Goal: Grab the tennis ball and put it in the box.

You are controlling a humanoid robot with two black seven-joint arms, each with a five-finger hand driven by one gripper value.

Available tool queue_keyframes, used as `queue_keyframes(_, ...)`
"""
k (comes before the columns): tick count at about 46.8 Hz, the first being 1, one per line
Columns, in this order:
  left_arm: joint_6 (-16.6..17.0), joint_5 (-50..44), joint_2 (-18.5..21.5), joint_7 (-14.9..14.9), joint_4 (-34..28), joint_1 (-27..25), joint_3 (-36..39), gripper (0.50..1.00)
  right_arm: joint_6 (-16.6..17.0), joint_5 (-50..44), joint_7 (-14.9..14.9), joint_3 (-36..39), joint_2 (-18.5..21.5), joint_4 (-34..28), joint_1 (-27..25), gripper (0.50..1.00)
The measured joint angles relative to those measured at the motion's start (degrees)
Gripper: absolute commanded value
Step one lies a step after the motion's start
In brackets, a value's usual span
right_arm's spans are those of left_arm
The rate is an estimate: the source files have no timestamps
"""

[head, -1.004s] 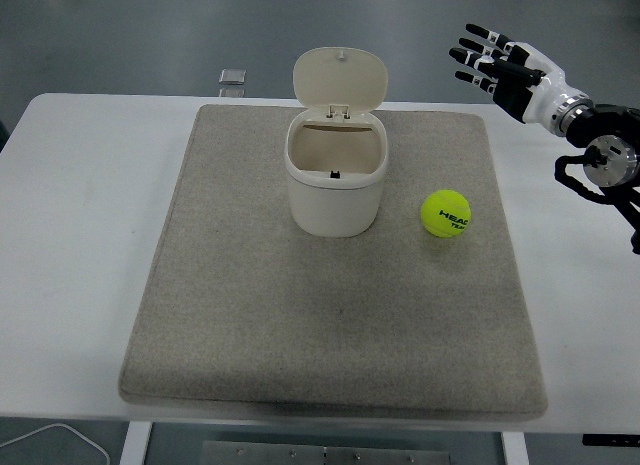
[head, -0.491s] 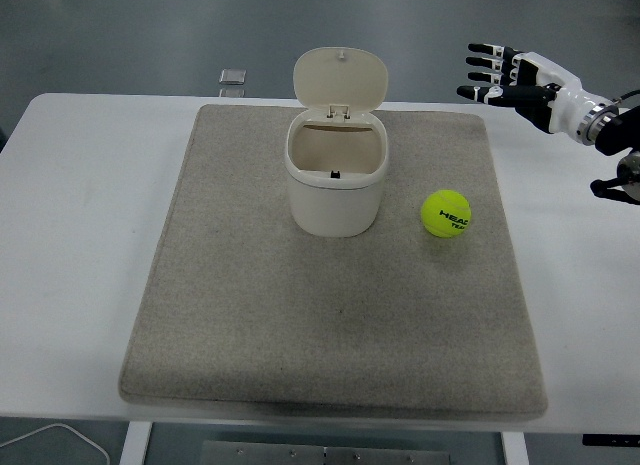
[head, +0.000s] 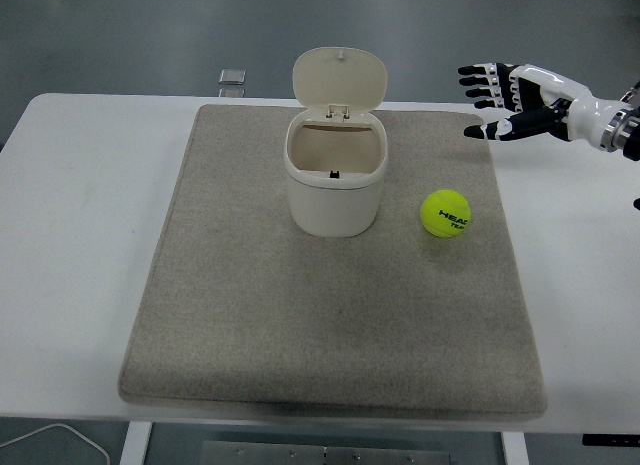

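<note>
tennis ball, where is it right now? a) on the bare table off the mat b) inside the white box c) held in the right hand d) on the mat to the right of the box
d, since the tennis ball lies on the grey mat just right of the open-lidded box, while the right hand hovers open above and to the right of the ball, holding nothing.

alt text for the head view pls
The robot's right hand, its fingers spread and holding nothing, hovers beyond a yellow tennis ball on a grey mat. Left of the ball stands a cream box, lid open.
</note>
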Motion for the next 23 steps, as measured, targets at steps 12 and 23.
queue_keyframes(12,0.0,0.0,0.0,0.0,0.0,0.0,0.0,0.996,1.7,-10.7,7.8,-1.8,-2.9,2.3,0.7,0.921)
queue_keyframes(23,0.0,0.0,0.0,0.0,0.0,0.0,0.0,0.996,1.6,-19.0,10.9,-3.0,-4.2,5.0,0.7,0.919)
